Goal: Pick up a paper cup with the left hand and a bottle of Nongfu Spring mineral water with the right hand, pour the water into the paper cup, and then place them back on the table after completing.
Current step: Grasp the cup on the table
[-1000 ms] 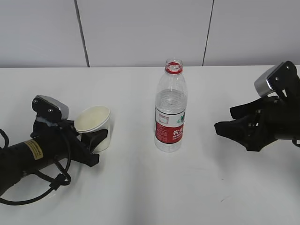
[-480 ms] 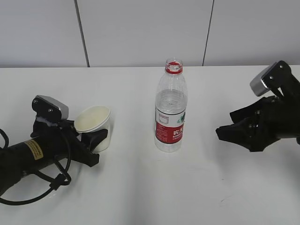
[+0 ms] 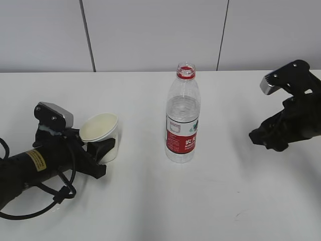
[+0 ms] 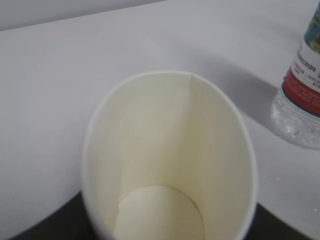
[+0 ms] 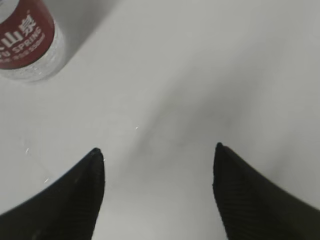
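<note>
From the outside camera, the left hand (image 3: 98, 150) lies low on the table (image 3: 150, 201). Its black fingers sit on both sides of the cup (image 3: 101, 135), tight against its wall, so it is holding the cup. The cup is tilted between the fingers and its mouth is open to the top. A grey camera block (image 3: 53, 116) sits on the arm behind the cup, and a yellow sticker (image 3: 35, 159) shows on the arm's barrel. The bottle (image 3: 183, 114) stands straight up in the middle of the table, to the right of the left jaws and well apart from them. It has no cap, a red ring at the neck and a red label. Water fills it about two thirds of the way. The right hand (image 3: 261, 136) hangs above the table far on the right, well apart from the bottle. Nothing is between its jaws.

From the left wrist camera, the cup (image 4: 170, 165) fills most of the picture, right between the jaws. It is white inside and dry at the bottom. The bottle (image 4: 300, 100) peeks in at the right edge, off to the side of the cup.

From the right wrist camera, the two black fingers (image 5: 70, 200) are spread wide with only bare table (image 5: 200, 75) between them. The bottle (image 5: 30, 42) is ahead and to the left of the jaws, near the top corner, not touching them.
</note>
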`<state>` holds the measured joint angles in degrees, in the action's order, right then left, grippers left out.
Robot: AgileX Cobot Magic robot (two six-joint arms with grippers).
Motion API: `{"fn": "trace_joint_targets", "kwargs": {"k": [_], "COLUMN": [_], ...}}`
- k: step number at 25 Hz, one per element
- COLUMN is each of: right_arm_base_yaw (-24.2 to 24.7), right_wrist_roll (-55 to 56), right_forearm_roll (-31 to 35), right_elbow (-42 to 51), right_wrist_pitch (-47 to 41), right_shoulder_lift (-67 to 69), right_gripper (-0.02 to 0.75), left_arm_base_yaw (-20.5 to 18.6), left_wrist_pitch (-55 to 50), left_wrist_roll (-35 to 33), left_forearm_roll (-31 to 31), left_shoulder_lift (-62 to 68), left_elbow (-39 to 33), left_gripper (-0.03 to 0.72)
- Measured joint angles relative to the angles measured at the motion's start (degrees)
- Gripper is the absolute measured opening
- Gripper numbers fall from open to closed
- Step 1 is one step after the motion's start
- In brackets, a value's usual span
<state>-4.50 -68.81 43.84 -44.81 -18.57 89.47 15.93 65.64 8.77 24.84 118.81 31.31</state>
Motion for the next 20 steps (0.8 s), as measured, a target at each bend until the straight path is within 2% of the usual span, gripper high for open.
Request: {"fn": "trace_joint_targets", "kwargs": {"k": [7, 10, 13, 15, 20], "right_arm_base_yaw": [-9.25, -10.49, -10.61, -10.61, -10.61], "right_wrist_roll": [8.11, 22.73, 42.79, 53.54, 66.44], "right_forearm_roll": [-3.94, -15.98, -33.96, -42.59, -56.96], "right_elbow": [5.22, 7.65, 10.31, 12.42, 17.63], "right_wrist_pitch": [23.13, 28.62, 34.24, 37.96, 47.1], "right_shoulder_lift": [0.0, 0.0, 0.0, 0.0, 0.0], "right_gripper": [0.501, 0.501, 0.501, 0.501, 0.501], "left_arm_base_yaw": [0.0, 0.0, 0.0, 0.0, 0.0], "left_wrist_pitch": [0.0, 0.0, 0.0, 0.0, 0.0], "left_wrist_roll": [0.0, 0.0, 0.0, 0.0, 0.0], "left_forearm_roll": [0.0, 0.0, 0.0, 0.0, 0.0], "left_shoulder_lift": [0.0, 0.0, 0.0, 0.0, 0.0], "left_elbow": [0.0, 0.0, 0.0, 0.0, 0.0], "left_gripper": [0.342, 0.342, 0.342, 0.342, 0.342]}}
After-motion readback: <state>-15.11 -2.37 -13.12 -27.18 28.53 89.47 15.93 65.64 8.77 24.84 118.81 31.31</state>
